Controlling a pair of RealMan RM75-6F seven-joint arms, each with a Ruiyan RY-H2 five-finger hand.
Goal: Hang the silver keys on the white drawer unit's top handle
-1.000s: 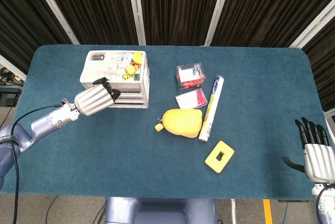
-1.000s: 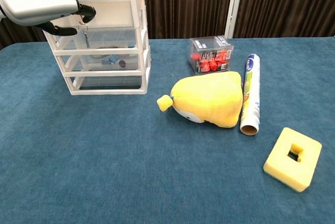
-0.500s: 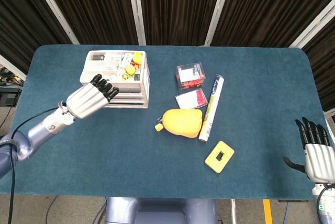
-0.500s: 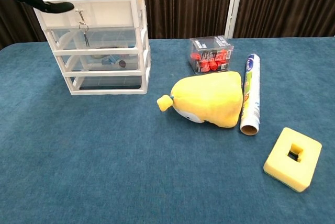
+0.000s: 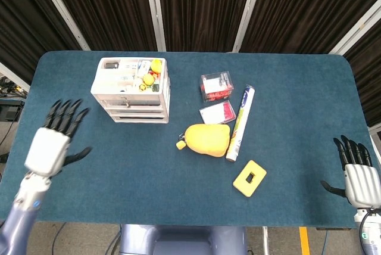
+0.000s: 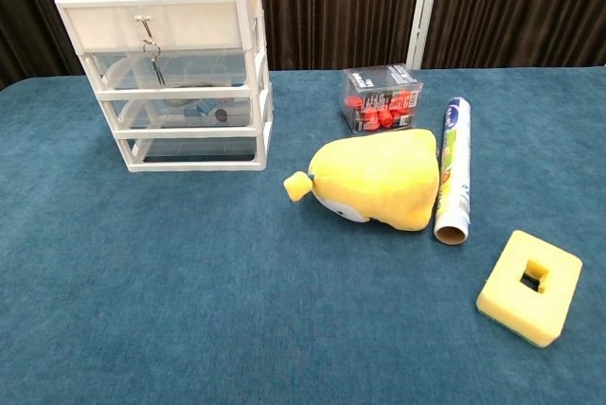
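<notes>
The silver keys (image 6: 151, 49) hang from the top handle of the white drawer unit (image 6: 240, 74), dangling in front of its upper drawers; in the head view they show as a small glint (image 5: 124, 101) on the unit's (image 5: 116, 88) front. My left hand (image 5: 55, 142) is at the table's left front, well away from the unit, fingers spread and holding nothing. My right hand (image 5: 357, 174) hovers at the front right corner, fingers apart, empty. Neither hand shows in the chest view.
A yellow plush toy (image 5: 207, 139) lies mid-table beside a rolled tube (image 5: 240, 122). A clear box of red pieces (image 5: 216, 86) and a small red packet (image 5: 217, 112) sit behind them. A yellow foam block (image 5: 249, 177) lies near the front.
My left hand let go of the keys, which stay hanging on the top handle, and drew back from the drawer unit to the table's left front. The right hand barely moved.
</notes>
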